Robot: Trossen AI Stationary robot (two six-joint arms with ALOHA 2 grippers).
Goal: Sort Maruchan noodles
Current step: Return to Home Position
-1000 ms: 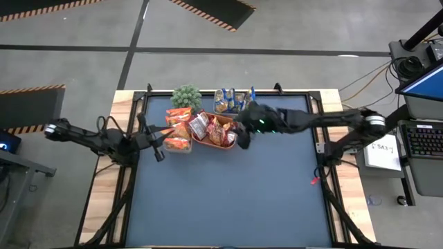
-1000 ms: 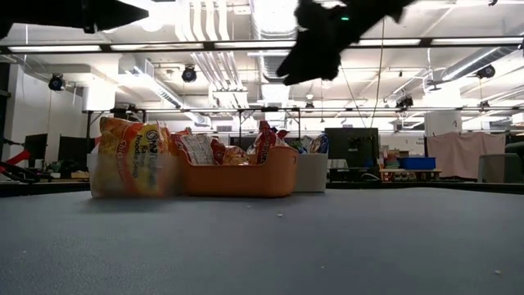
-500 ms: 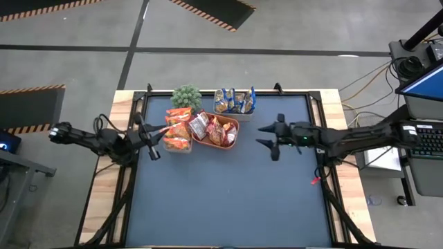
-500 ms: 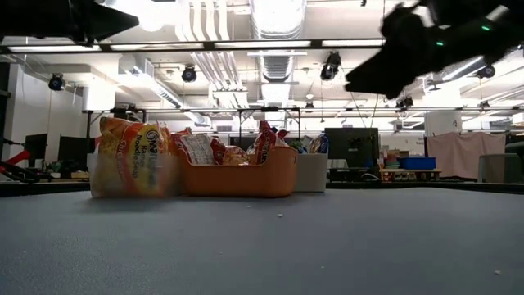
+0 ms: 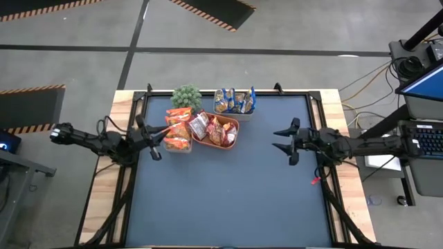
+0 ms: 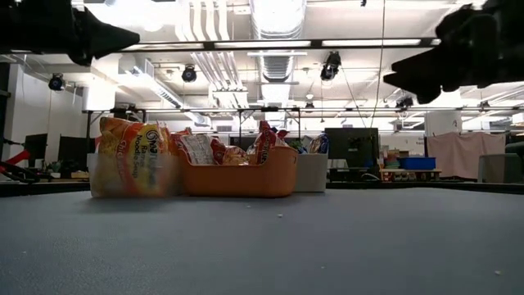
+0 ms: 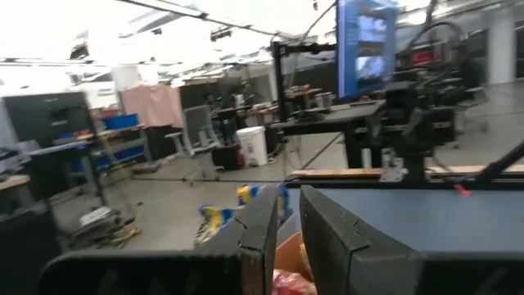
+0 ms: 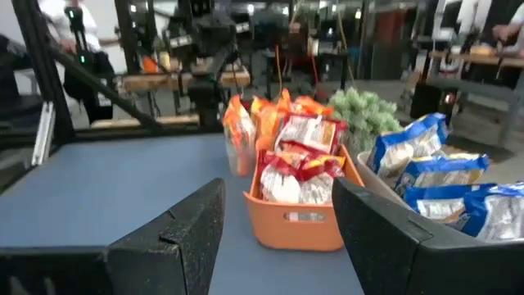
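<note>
**Containers.** Three containers stand in a group at the far edge of the table (image 5: 228,197), whose top is a flat, matte, dark blue-grey surface framed in pale wood.
- The clear tub (image 6: 131,182) is a thin-walled, see-through plastic box on the left of the group.
- The orange tray (image 8: 299,223) is an opaque, smooth plastic tray with rounded corners. It stands just beside the tub.
- The gray bin (image 6: 311,174) is a plain rectangular box, farther back and to the right.
- A small bushy green plant (image 5: 185,97) stands behind the tub.

**Task items.** The Maruchan noodles (image 5: 216,131) are flat, rectangular packets of glossy, crinkled film. All of them are inside containers.
- The orange packets (image 5: 178,133) stand on edge in the clear tub.
- The red packets (image 8: 296,168) show red and white panels. They lean together in the orange tray.
- The blue-and-yellow packets (image 8: 434,174) are stacked upright in the gray bin.

**Grippers.**
- The left gripper (image 7: 289,197) hangs over the table's left side, just beside the clear tub. Its two dark, blocky fingers are drawn together to a narrow slit. Nothing is between them.
- The right gripper (image 5: 277,139) hangs raised above the right part of the table, well apart from the containers. Its fingers are about half open. It holds nothing.
</note>
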